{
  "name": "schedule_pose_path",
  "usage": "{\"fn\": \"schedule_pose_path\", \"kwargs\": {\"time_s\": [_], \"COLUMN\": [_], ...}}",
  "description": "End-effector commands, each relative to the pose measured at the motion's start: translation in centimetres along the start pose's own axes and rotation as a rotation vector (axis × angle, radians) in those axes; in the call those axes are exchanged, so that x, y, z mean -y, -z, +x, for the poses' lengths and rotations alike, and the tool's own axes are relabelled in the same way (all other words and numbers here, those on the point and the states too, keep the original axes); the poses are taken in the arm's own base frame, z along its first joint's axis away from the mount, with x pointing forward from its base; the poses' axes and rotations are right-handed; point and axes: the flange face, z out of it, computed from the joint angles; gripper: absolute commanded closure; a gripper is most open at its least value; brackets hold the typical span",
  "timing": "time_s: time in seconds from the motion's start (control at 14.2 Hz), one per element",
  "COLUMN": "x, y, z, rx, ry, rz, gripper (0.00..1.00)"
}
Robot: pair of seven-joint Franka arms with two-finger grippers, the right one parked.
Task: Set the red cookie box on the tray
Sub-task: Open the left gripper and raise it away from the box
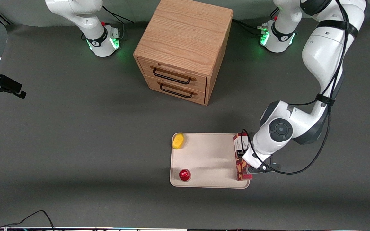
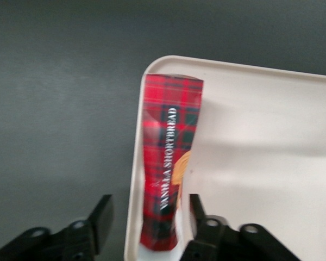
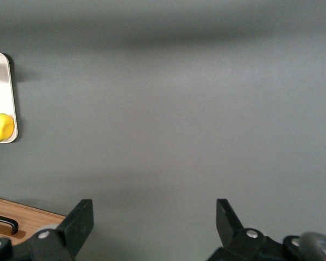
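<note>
Standing on its narrow long side, the red cookie box (image 1: 240,160) sits on the tray (image 1: 209,160), right along the tray's edge toward my working arm's end of the desk (image 1: 75,134). My gripper (image 2: 144,223) is over the box's near end with its fingers (image 2: 100,217) spread apart on either side; one finger is outside the tray rim with a clear gap to the box, the other is just beside the box's inner face, and I cannot tell whether it touches.

My wrist camera shows the tartan side with the words "VANILLA SHORTBREAD" and a slight pinch in the cardboard; the front camera shows instead the cookie pictures and white label on the face toward the tray's middle, with my wrist hiding part of the box.

Also on the tray are a yellow fruit (image 1: 178,141) in one corner and a small red can (image 1: 184,175) in another, both well apart from the box, with bare tray between. A wooden drawer cabinet (image 1: 183,48) stands farther from the front camera.
</note>
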Motion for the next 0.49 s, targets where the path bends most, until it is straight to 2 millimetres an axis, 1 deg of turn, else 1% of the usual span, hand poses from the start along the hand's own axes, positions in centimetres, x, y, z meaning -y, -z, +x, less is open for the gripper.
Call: {"fn": "schedule_pose_path", "kwargs": {"time_s": [0.0,0.14,0.21,0.28,0.35,0.42], "x": [2.7,6.2,9.6,12.4,15.2,18.1], "y": [7.6,14.7,17.9,21.4,24.0,27.0], "z": [-0.6,-1.2,-1.3,-1.9,-2.7,-4.1], "rx": [0.042,0.117,0.145,0.159,0.192,0.224], "ry": [-0.018,-0.091,-0.101,-0.126,-0.154,-0.183], "rz": [0.1,0.078,0.081,0.071,0.064,0.066], "gripper": [0.0,0.0,0.0,0.0,0.0,0.0]}}
